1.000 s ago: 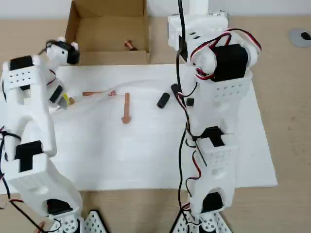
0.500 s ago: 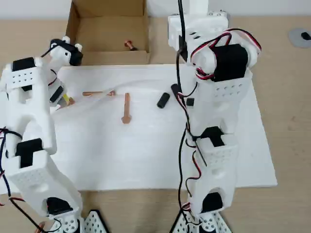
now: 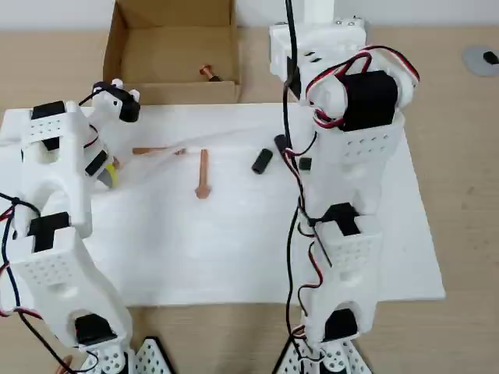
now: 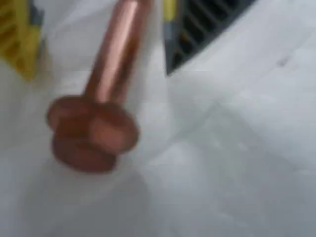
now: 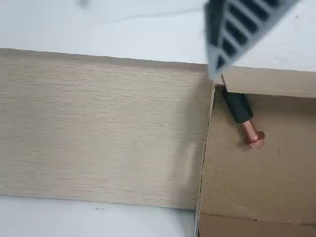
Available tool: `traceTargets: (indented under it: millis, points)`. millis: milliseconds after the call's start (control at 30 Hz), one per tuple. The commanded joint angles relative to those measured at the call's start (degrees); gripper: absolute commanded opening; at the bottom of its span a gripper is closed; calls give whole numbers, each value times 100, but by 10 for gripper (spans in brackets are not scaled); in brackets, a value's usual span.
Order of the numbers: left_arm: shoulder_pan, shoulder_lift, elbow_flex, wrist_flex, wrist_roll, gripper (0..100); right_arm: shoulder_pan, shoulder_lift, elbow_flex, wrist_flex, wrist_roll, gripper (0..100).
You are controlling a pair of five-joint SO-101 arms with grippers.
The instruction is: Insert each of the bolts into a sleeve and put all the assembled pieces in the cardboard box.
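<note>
A copper bolt (image 4: 94,128) lies on the white mat by the yellow-padded fingers (image 4: 17,34) of my left gripper (image 3: 109,173), which is open at the mat's left edge. Two more bolts lie loose on the mat, one (image 3: 156,149) just right of that gripper and one (image 3: 203,173) near the middle. Three black sleeves (image 3: 262,160) (image 3: 281,144) lie beside the right arm. The cardboard box (image 3: 125,47) at the back holds one bolt in a sleeve (image 3: 209,72) (image 5: 244,121). My right gripper (image 5: 232,44) hangs by the box's right wall.
The white mat (image 3: 234,249) covers most of the wooden table (image 5: 98,123). The right arm (image 3: 351,101) stands tall over the mat's back right part. A small grey disc (image 3: 482,59) lies at the far right.
The left arm has shifted to the right and a little toward the front, bringing its gripper further over the mat's edge. The right arm, loose bolts and sleeves have not moved.
</note>
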Motion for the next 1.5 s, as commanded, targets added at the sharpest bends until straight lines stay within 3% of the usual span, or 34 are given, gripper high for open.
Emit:
traceTargets:
  millis: [0, 167, 533, 700, 800, 900, 1233, 1467]
  points:
    - [88, 92, -35, -62, -35, 145, 101, -330, -215, 70, 62, 408]
    - [141, 127, -35, -62, 0, 9, 101, -321, -215, 79, 53, 408]
    - [79, 119, -273, 62, 35, 17, 84, -321, -215, 79, 53, 408]
    - [-53, 119, -1213, 862, 105, 22, 75, -321, -215, 79, 53, 408]
    - [-123, 119, -1609, 1116, 114, 82, 75, -321, -215, 79, 44, 408]
    - [-167, 119, -1793, 1116, 264, 134, 75, -321, -198, 79, 44, 408]
    - [-167, 180, -1776, 1081, 299, 139, 75, -347, 110, 79, 44, 408]
    - [-114, 180, -1679, 422, 580, 136, 66, -347, 110, 79, 44, 408]
